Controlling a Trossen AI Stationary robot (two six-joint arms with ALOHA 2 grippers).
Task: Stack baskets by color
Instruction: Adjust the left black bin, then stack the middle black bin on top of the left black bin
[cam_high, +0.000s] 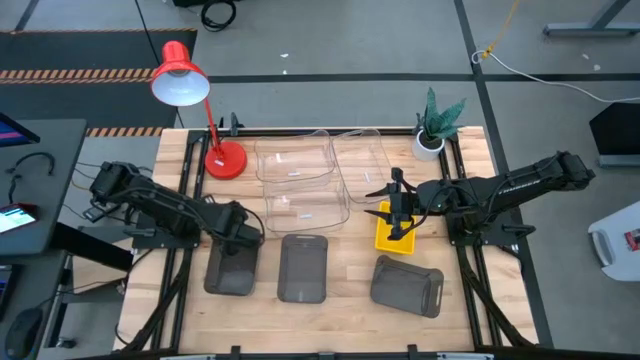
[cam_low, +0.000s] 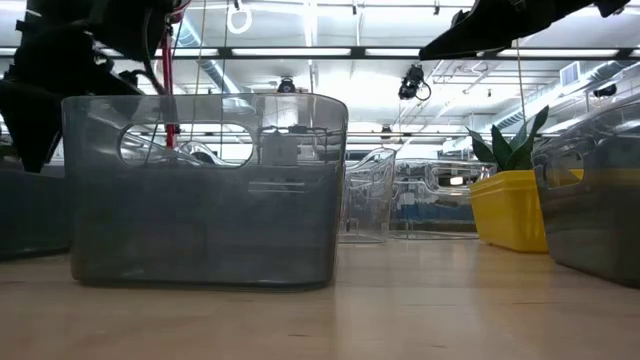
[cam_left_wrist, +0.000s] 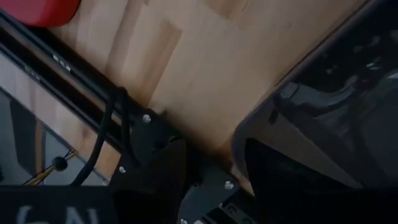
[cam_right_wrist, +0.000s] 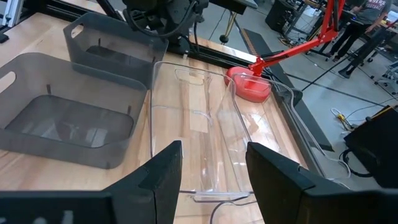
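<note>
Sorting stood half done — yellow baskets (cam_high: 394, 228) nested, grey baskets (cam_high: 302, 268) and clear baskets (cam_high: 296, 158) unstacked; right gripper (cam_high: 400, 213) spread, left gripper (cam_high: 238, 228) spread (grey rim between its fingers).

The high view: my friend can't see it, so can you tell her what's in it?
Two dark robot arms reach over a wooden table; the left gripper is at a grey basket, and the open right gripper hovers over a yellow basket. Two more grey baskets sit in front, clear baskets behind, with a red lamp and small plant.
</note>
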